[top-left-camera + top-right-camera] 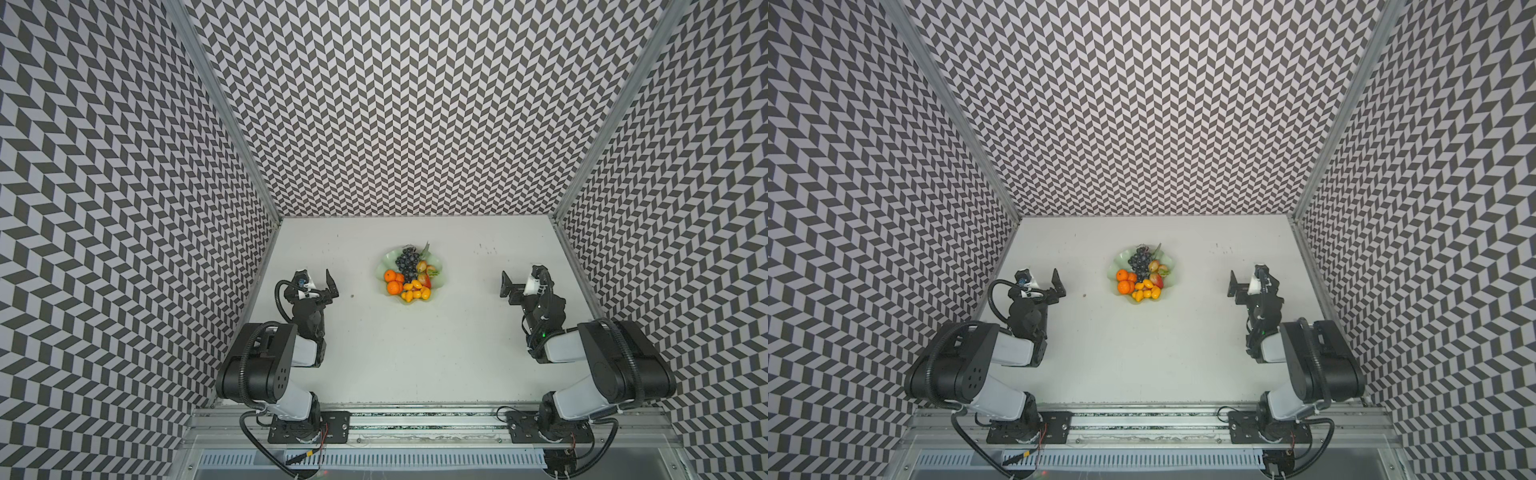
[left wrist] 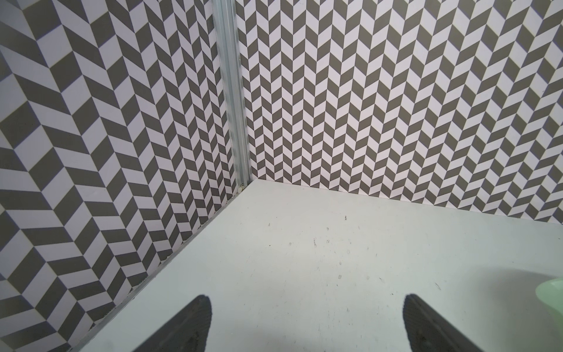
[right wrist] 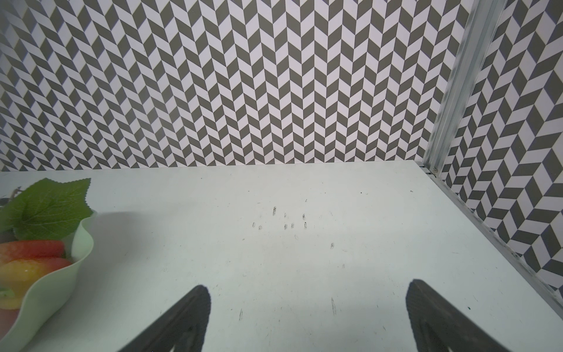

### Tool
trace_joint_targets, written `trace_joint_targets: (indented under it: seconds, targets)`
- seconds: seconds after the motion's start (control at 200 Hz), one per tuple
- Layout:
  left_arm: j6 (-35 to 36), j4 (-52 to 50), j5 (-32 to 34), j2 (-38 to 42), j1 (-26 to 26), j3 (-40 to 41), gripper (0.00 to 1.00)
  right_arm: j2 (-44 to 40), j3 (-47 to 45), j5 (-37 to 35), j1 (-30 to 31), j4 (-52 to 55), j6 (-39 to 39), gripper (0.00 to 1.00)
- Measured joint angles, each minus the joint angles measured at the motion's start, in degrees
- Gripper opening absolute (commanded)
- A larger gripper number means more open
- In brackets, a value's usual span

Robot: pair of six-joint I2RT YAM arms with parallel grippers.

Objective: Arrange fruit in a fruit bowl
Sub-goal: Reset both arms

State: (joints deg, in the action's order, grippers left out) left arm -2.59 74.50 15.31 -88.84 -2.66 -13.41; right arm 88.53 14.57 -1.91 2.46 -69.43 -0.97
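Observation:
The pale mint-green fruit bowl (image 1: pixel 385 261) (image 1: pixel 1118 258) stands mid-table toward the back. All the fruit lies in it: a dark grape bunch (image 1: pixel 406 262), a few tangerines (image 1: pixel 392 282), several kumquats (image 1: pixel 415 291), a pear (image 1: pixel 421 266) and a larger red-yellow fruit. My left gripper (image 1: pixel 316 284) (image 2: pixel 307 301) hovers open to the left of the bowl, holding nothing. On the other side my right gripper (image 1: pixel 523 284) (image 3: pixel 309 288) is also open and empty. The right wrist view shows the bowl's wavy rim (image 3: pixel 83 243), the green leaf (image 3: pixel 48 207) and red-yellow fruit (image 3: pixel 30 259). The left wrist view catches only a sliver of the bowl (image 2: pixel 553 289).
Chevron-patterned walls enclose the white table (image 1: pixel 415 353) on three sides, with aluminium posts (image 2: pixel 234 106) (image 3: pixel 457 91) in the back corners. Both arm bases sit on a rail (image 1: pixel 415 419) along the front edge. Small scuff marks (image 3: pixel 286 224) dot the surface.

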Motion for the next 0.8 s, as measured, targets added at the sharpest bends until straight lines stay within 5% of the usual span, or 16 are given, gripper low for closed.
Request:
trace_joint_targets:
  seconds: [0.25,0.456,0.801]
  targets:
    - [-0.02,-0.04,0.0,0.0,0.0,0.0,1.0,-0.13,-0.9,1.57,0.0,-1.03,-0.63,1.0]
    - [0.0,-0.04,0.02,0.0,-0.02,0.0,1.0,-0.87,-12.57,5.2,0.0,-12.72,-2.16,1.0]
    - [0.0,-0.07,0.02,0.0,-0.02,0.0,1.0,-0.96,-7.63,7.85,0.0,-12.35,-3.17,1.0]
